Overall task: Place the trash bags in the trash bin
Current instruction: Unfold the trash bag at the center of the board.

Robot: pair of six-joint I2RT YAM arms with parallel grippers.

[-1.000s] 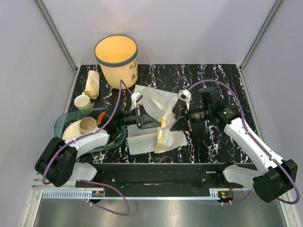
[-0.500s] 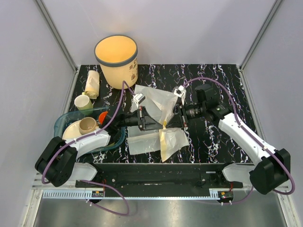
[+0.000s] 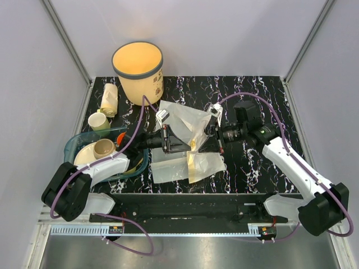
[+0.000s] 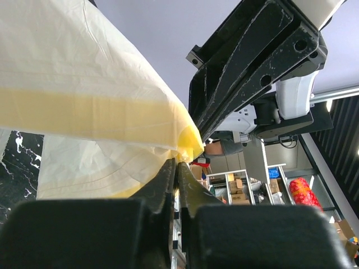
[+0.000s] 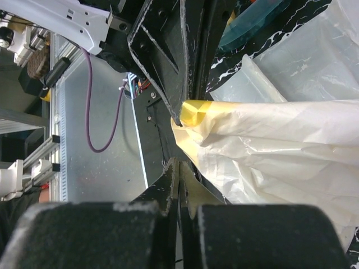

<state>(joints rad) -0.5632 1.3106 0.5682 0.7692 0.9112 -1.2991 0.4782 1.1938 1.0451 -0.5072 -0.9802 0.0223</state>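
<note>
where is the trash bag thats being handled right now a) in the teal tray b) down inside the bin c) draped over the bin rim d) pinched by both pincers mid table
D: the left pincer and the right pincer are both shut on the trash bag at mid table, apart from the trash bin.

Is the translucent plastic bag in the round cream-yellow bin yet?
No; left gripper and right gripper pinch the bag outside the bin.

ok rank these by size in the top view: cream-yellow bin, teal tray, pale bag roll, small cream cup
Teal plastic dish tray, partly covered
Round cream-yellow plastic trash bin
Rolled pale trash bags and small cream cup: too alike to rank
</note>
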